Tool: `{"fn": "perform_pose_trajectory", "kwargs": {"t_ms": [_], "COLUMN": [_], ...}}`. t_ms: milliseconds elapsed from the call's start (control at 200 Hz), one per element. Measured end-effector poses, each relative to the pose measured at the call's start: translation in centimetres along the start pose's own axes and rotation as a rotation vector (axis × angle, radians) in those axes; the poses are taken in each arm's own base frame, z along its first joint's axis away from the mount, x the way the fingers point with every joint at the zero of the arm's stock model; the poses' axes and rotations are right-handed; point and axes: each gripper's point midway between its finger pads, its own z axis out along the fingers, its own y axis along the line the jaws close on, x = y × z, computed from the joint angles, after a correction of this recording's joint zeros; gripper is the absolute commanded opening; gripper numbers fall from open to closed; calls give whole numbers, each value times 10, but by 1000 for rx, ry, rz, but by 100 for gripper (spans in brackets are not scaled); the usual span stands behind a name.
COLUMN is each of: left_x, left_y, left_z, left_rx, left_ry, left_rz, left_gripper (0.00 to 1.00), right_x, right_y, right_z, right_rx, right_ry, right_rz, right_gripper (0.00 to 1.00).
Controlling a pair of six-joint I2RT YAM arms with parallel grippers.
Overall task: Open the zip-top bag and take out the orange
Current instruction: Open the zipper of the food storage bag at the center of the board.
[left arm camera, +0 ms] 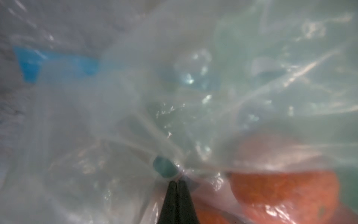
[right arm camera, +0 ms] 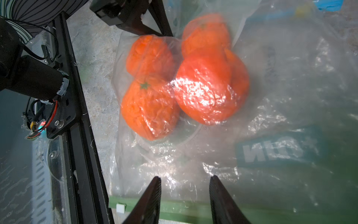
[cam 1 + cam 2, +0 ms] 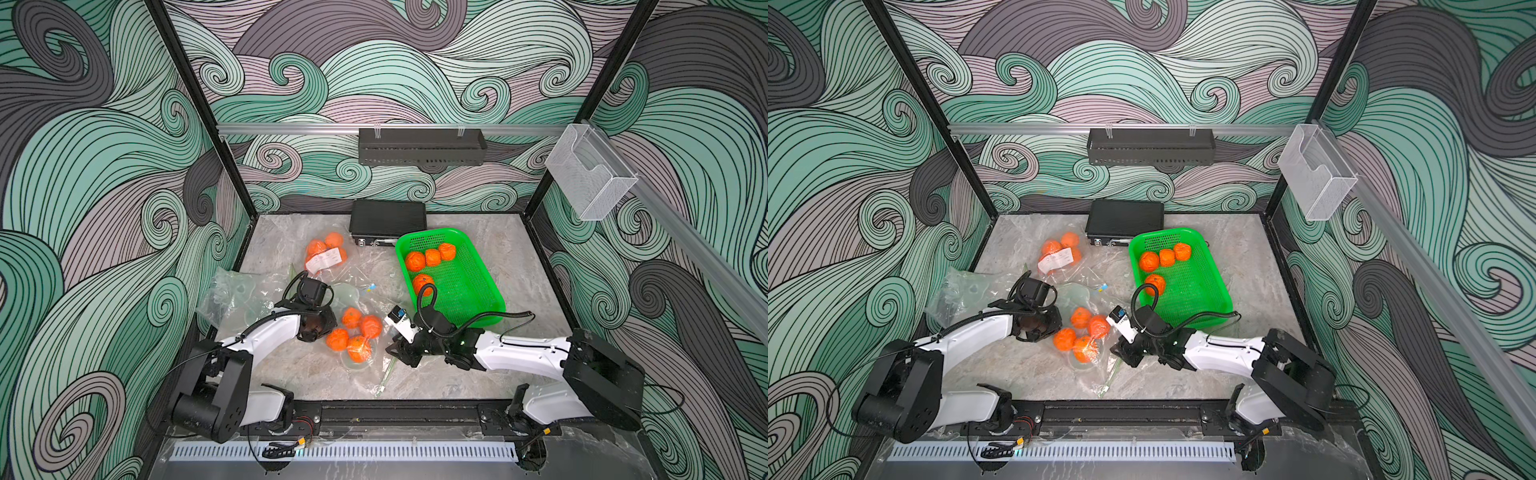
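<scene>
My left gripper (image 1: 177, 183) is pressed fully together, its tips pinching a gathered fold of the clear zip-top bag (image 2: 271, 116). My right gripper (image 2: 185, 179) stands partly open and has hold of nothing; its two fingers straddle the film right at the bag's green zip strip (image 2: 186, 210), and the white slider (image 2: 121, 207) sits farther along that strip. The bag lies on the marble tabletop (image 3: 498, 257) between my two arms, toward the front. Four oranges (image 3: 359, 348) are bunched inside it, just beside my left gripper. Whether the zip is parted I cannot tell. Behind my right arm, a green basket (image 3: 465, 286) holds four more oranges, and a second bag of oranges (image 3: 324, 253) lies farther back.
</scene>
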Motion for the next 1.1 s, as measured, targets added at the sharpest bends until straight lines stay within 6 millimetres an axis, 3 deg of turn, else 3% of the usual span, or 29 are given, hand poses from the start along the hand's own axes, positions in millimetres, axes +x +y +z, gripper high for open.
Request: {"fn": "perform_pose_trajectory", "kwargs": {"t_ms": [260, 425, 580, 756, 866, 1096], "left_x": [-8, -18, -25, -28, -28, -29], "left_y": [-24, -28, -30, -31, -31, -31], "left_z": [10, 16, 19, 18, 19, 18], "left_rx": [29, -1, -10, -8, -8, -7], "left_ry": [-56, -97, -120, -133, -135, -137], "left_rz": [36, 34, 31, 31, 31, 31], "left_gripper": [0, 0, 0, 0, 0, 0], "right_x": [-1, -9, -13, 17, 47, 67], "right_y": [-23, -29, -36, -36, -34, -31], "right_z": [-4, -21, -42, -46, -42, -23], "right_rx": [54, 74, 116, 126, 132, 146], "right_ry": [-9, -40, -60, 16, 81, 152], "right_rz": [75, 112, 162, 260, 302, 347], "right_gripper": [44, 48, 28, 9, 7, 7]}}
